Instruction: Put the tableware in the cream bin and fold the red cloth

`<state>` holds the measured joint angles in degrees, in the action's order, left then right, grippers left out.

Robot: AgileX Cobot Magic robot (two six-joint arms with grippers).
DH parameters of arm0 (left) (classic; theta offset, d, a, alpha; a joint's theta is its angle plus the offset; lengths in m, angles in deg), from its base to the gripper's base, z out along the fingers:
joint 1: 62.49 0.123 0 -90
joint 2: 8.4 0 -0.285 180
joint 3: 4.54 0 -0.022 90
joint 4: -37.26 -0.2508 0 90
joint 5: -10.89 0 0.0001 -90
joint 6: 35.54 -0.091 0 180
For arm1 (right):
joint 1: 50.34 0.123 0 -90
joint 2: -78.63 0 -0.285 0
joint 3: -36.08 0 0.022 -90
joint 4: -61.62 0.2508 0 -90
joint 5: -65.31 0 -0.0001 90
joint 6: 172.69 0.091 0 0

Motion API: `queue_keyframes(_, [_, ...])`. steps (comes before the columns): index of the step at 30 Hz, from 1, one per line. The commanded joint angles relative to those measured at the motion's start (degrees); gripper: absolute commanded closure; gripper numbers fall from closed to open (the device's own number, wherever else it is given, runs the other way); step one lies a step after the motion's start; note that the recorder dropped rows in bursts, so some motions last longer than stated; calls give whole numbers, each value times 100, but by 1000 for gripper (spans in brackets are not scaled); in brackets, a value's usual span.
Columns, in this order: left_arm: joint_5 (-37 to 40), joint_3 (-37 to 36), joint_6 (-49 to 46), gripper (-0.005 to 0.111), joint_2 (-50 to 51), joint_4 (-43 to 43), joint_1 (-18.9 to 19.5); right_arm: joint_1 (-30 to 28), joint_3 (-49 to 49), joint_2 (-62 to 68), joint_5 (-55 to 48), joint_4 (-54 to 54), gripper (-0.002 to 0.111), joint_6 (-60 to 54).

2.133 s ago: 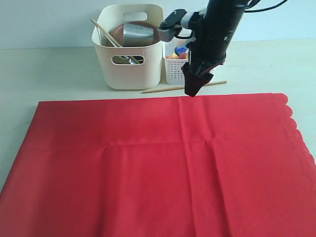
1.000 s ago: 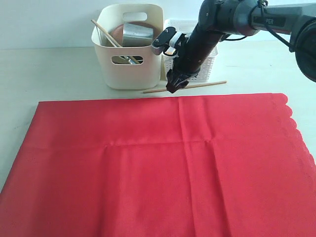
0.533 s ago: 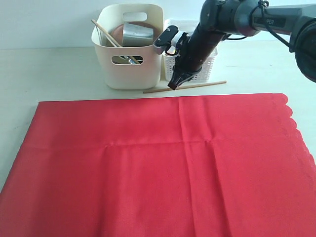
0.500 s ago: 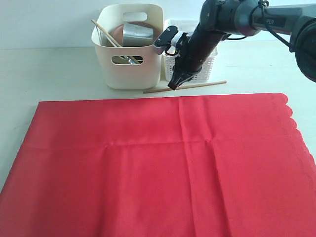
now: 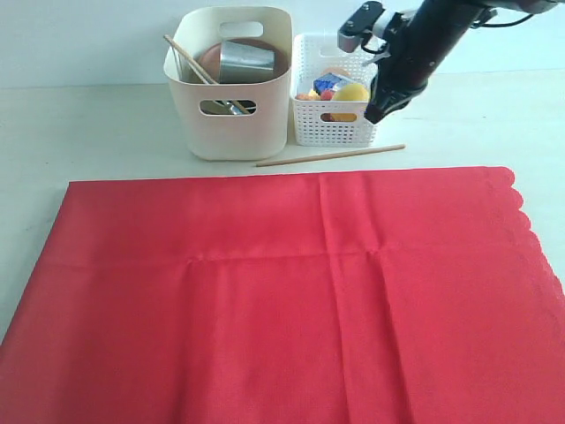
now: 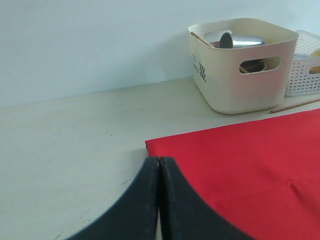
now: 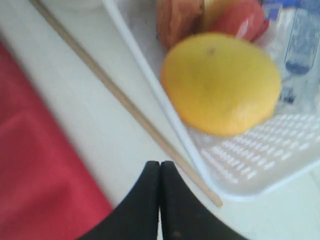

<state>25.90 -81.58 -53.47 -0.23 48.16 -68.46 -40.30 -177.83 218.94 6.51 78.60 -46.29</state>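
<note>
The red cloth lies flat across the front of the table. Behind it stands the cream bin, holding a steel cup, a brown wooden plate and one chopstick. A second chopstick lies on the table between the cloth and the bin. My right gripper hangs shut and empty above that chopstick's right end. My left gripper is shut and empty, well above the table, facing the cloth's far left corner.
A white lattice basket with a lemon and other toy food stands right of the bin, just behind the loose chopstick. The basket's rim is close under my right gripper. Bare table lies left of the bin.
My right gripper shut down at the loose chopstick, then rose and swung right toward the basket's right side with nothing in it. The chopstick stays on the table.
</note>
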Motion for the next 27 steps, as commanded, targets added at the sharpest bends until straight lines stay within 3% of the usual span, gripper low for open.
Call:
queue_keyframes(1, [-12, -18, 1, 105, -38, 0, 3, -254, -12, 146, -300, 66, 108, -282])
queue_keyframes(8, [-12, -18, 1, 105, -38, 0, 3, -268, -12, 361, 262, 24, 106, -198])
queue_keyframes(16, [-12, -18, 1, 105, -38, 0, 3, -268, -12, 374, 328, -159, 65, 78])
queue_keyframes(18, [-12, -18, 1, 105, -38, 0, 3, -293, -12, 413, 303, -159, 60, 78])
queue_keyframes(27, [-12, -18, 1, 105, -38, 0, 3, -331, -12, 764, 305, 93, 58, -162])
